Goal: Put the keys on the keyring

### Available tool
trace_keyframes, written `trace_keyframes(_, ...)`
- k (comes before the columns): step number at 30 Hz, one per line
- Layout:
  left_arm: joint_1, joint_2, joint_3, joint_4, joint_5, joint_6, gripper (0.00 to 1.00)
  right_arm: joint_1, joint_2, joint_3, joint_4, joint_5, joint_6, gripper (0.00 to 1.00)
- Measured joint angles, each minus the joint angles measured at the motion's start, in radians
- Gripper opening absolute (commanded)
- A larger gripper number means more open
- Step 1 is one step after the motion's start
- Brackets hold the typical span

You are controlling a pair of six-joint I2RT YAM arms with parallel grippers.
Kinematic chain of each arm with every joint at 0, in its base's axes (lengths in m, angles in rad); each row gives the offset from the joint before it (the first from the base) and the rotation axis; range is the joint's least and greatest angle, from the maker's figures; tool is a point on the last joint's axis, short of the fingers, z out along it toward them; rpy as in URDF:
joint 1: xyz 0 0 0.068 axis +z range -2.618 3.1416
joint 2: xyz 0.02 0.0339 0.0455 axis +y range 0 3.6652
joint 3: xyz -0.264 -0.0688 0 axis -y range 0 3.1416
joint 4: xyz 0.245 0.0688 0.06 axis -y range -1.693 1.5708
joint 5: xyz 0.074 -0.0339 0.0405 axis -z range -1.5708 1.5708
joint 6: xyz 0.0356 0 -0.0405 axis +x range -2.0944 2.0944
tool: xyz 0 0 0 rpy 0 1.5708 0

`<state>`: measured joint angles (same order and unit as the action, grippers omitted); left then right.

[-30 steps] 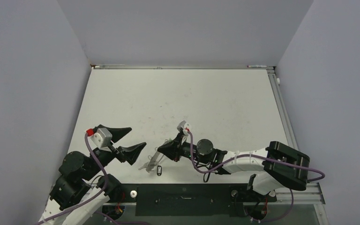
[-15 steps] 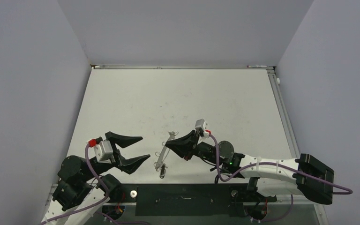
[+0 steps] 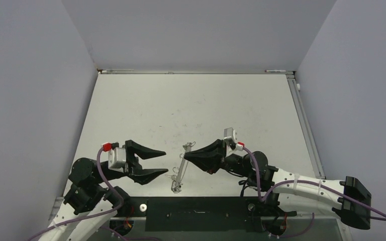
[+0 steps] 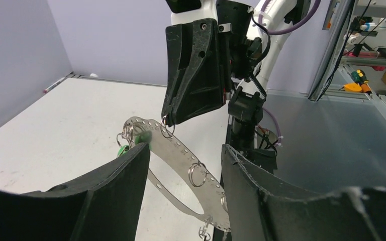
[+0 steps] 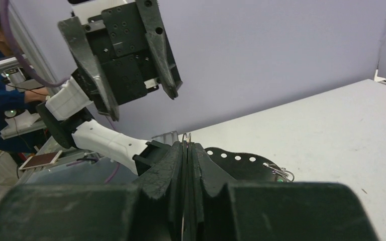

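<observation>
My right claw (image 3: 186, 155) is clenched on a small keyring (image 4: 167, 131) of a perforated metal strip (image 3: 182, 168), tilted over the desk (image 3: 206, 105). My left claw (image 3: 165, 161) gapes just beside the strip, grasping nothing. Keys (image 3: 175, 188) cluster at the strip's near end.

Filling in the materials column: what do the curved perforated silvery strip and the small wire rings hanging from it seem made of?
The curved perforated silvery strip: probably thin sheet metal, matt grey, from its thin edge and row of punched holes. The small wire rings: likely polished steel wire, glinting brighter than the strip; too small to be sure.
</observation>
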<state>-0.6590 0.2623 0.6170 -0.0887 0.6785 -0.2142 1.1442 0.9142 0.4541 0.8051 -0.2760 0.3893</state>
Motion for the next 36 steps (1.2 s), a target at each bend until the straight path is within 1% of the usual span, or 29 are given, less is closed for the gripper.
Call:
trace_keyframes(6,0.008,0.108,0.0,0.085,0.051,-0.026,0.45,0.0,-0.013,0.014,0.001,-0.045,0.016,0.05)
trace_keyframes(14,0.015,0.248,0.001,0.154,0.1,-0.065,0.36,0.002,-0.013,0.017,0.002,-0.067,0.023,0.05)
trace_keyframes(21,0.026,0.274,0.001,0.207,0.146,-0.105,0.33,0.004,-0.013,0.018,0.002,-0.073,0.026,0.05)
trace_keyframes(27,0.026,0.286,0.001,0.235,0.183,-0.129,0.33,0.01,-0.008,0.026,0.005,-0.074,0.026,0.05)
trace_keyframes(31,0.026,0.312,0.001,0.236,0.195,-0.146,0.25,0.016,0.001,0.039,0.011,-0.074,0.026,0.05)
trace_keyframes(34,0.026,0.327,0.001,0.238,0.206,-0.157,0.16,0.02,0.002,0.04,0.013,-0.073,0.026,0.05)
trace_keyframes(36,0.026,0.335,0.001,0.243,0.216,-0.167,0.08,0.023,0.005,0.04,0.014,-0.073,0.026,0.05)
